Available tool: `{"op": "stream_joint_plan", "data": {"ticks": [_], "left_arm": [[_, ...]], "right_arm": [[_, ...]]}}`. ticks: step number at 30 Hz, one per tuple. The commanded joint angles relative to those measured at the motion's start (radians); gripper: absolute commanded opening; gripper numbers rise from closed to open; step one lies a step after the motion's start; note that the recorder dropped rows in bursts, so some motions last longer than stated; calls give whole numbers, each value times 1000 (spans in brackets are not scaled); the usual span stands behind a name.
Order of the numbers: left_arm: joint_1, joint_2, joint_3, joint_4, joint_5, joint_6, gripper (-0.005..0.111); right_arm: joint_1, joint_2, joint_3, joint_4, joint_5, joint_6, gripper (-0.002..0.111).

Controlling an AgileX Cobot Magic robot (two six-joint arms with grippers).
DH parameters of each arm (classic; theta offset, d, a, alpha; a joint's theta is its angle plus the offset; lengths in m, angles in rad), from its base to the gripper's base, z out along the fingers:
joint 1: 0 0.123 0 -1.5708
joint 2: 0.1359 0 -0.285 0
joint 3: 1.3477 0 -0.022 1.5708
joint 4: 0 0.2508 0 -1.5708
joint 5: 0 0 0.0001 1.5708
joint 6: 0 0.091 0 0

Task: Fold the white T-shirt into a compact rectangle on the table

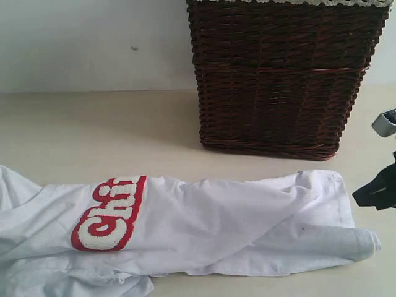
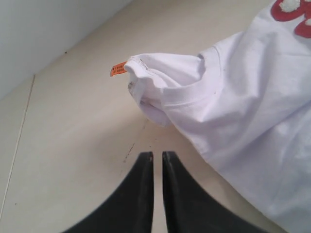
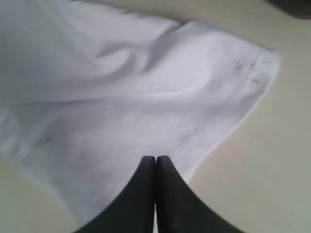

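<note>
Soft white cotton T-shirt [image 1: 235, 223] on pale beige table [image 1: 93, 136], red-outlined letters [image 1: 111, 213] reading "Chi", orange tag [image 2: 118, 69] illegible, left gripper [image 2: 157, 155] a sliver apart, empty, right gripper [image 3: 156, 158] pressed together over cloth.

It looked like a robot test bench dressed as a laundry corner, not a lived-in home: a bare pale beige counter [image 1: 93, 124] ran back to a plain white wall [image 1: 74, 37], with only a dark wicker basket [image 1: 278, 80] and a white T-shirt [image 1: 216, 223] on it, while a black left hand [image 2: 157, 158] and right hand [image 3: 156, 160] hung above
</note>
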Motion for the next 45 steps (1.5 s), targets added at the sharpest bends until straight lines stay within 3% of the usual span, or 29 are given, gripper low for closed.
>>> {"op": "stream_joint_plan", "data": {"ticks": [1,6,12,20,27,30,33,35,37,38,41,45], "left_arm": [[2,-2,-3,-12,-4,-3,9],[2,-2,-3,-12,-4,-3,9],[2,-2,-3,-12,-4,-3,9],[2,-2,-3,-12,-4,-3,9],[2,-2,-3,-12,-4,-3,9],[2,-2,-3,-12,-4,-3,9],[2,-2,-3,-12,-4,-3,9],[2,-2,-3,-12,-4,-3,9],[2,-2,-3,-12,-4,-3,9],[2,-2,-3,-12,-4,-3,9],[2,-2,-3,-12,-4,-3,9],[2,-2,-3,-12,-4,-3,9]], "right_arm": [[4,134,-69,156,-50,-187,0],[4,257,-116,223,-29,-338,0],[4,368,-129,224,-67,-352,0],[4,462,-168,294,-384,-352,0],[4,483,-301,418,-303,-371,0],[4,418,-316,406,-212,-371,9],[4,333,-316,246,-119,-332,18],[8,233,-316,0,-15,-211,26],[8,182,-314,-148,117,-139,27],[8,146,-286,-268,239,-131,22],[8,162,-186,-348,192,-167,2],[8,267,-108,-208,12,-267,0]]}}
